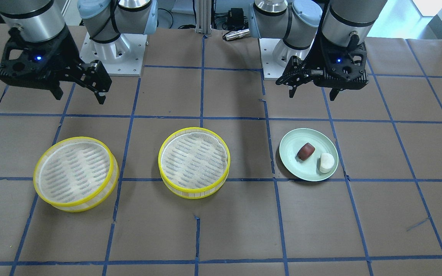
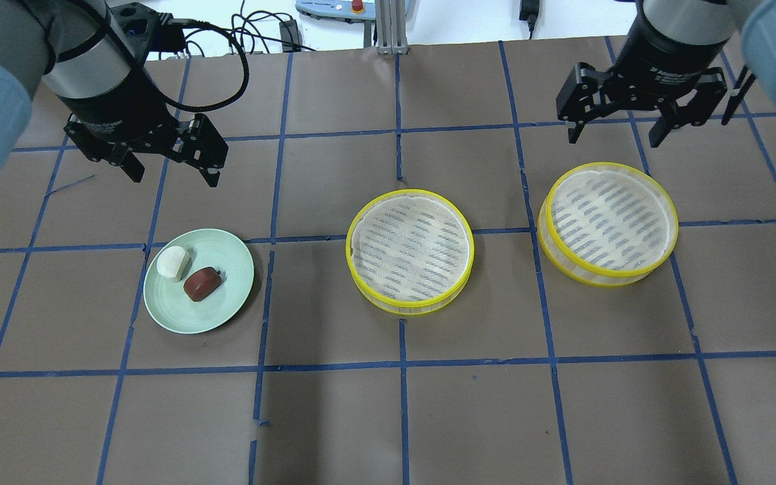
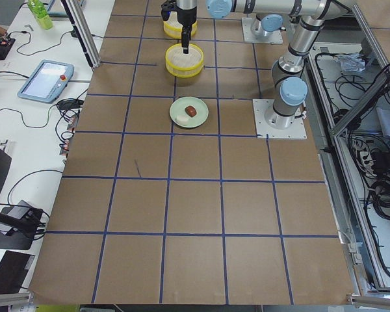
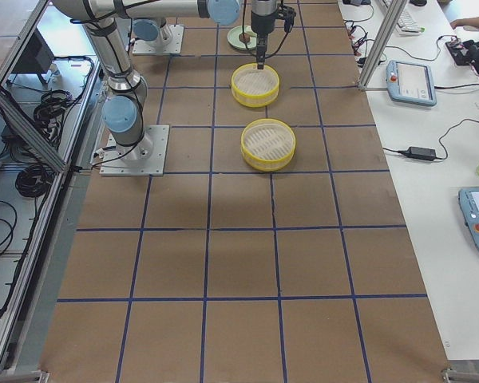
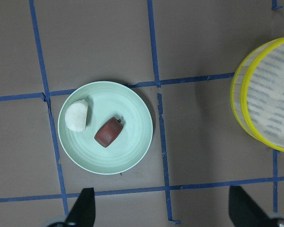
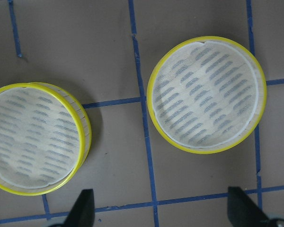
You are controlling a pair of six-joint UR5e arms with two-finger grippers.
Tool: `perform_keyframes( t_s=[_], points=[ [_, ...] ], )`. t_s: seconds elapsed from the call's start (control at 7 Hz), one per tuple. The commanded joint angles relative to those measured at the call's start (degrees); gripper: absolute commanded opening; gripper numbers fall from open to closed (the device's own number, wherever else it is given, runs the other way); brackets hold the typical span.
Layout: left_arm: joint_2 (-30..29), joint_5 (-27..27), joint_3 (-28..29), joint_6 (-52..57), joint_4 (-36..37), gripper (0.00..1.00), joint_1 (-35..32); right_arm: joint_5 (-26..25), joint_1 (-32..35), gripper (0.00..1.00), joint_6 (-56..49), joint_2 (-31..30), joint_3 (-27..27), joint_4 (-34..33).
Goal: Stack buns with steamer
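Observation:
A white bun (image 2: 173,263) and a dark reddish-brown bun (image 2: 201,283) lie side by side on a pale green plate (image 2: 226,296). Two empty yellow-rimmed steamer trays stand apart, one at the table's middle (image 2: 409,250) and one to its right (image 2: 608,222). My left gripper (image 2: 175,178) is open and empty, raised above the table beyond the plate. Its wrist view looks down on the plate (image 5: 132,142) and both buns. My right gripper (image 2: 612,140) is open and empty, raised just beyond the right steamer. Its wrist view shows both steamers (image 6: 206,94).
The table is covered in brown paper with a blue tape grid. The arm bases (image 1: 113,53) stand at the robot's side. A tablet (image 3: 45,79) and cables lie off the table's far edge.

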Motion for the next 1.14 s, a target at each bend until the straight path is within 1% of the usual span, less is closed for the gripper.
perform_keyframes(
  t_s=[0.0, 0.14, 0.29, 0.43, 0.57, 0.71, 0.86, 1.0],
  points=[
    [-0.3, -0.2, -7.6, 3.9, 8.1, 0.98, 3.7, 0.2, -14.1, 1.0, -15.6, 0.0, 2.6, 3.1],
    [-0.2, -0.1, -12.8, 10.8, 14.2, 0.99, 6.3, 0.4, -19.2, 1.0, -21.9, 0.6, 4.5, 1.9],
    [-1.7, -0.4, -16.3, 14.2, 19.0, 0.99, 10.8, 0.0, -20.4, 0.98, -24.3, 4.3, 4.7, 1.3],
    [-4.9, -0.6, -17.7, 17.4, 22.2, 0.98, 15.1, -0.3, -20.4, 0.93, -24.5, 6.3, 5.3, -1.2],
    [-9.4, -0.6, -18.0, 24.4, 27.2, 0.98, 18.6, -0.4, -20.4, 0.92, -25.9, 9.1, 7.1, -6.4],
    [-13.8, -0.6, -18.2, 25.0, 30.5, 0.98, 19.2, -0.3, -20.4, 0.92, -27.4, 12.6, 10.9, -15.5],
    [-15.3, -0.6, -18.3, 24.9, 30.5, 0.96, 19.2, 0.0, -20.4, 0.92, -27.5, 14.2, 13.9, -22.3],
    [-16.2, -0.8, -18.5, 24.6, 30.3, 0.96, 19.2, 0.2, -20.4, 0.91, -27.6, 16.7, 16.0, -27.1]
  ],
)
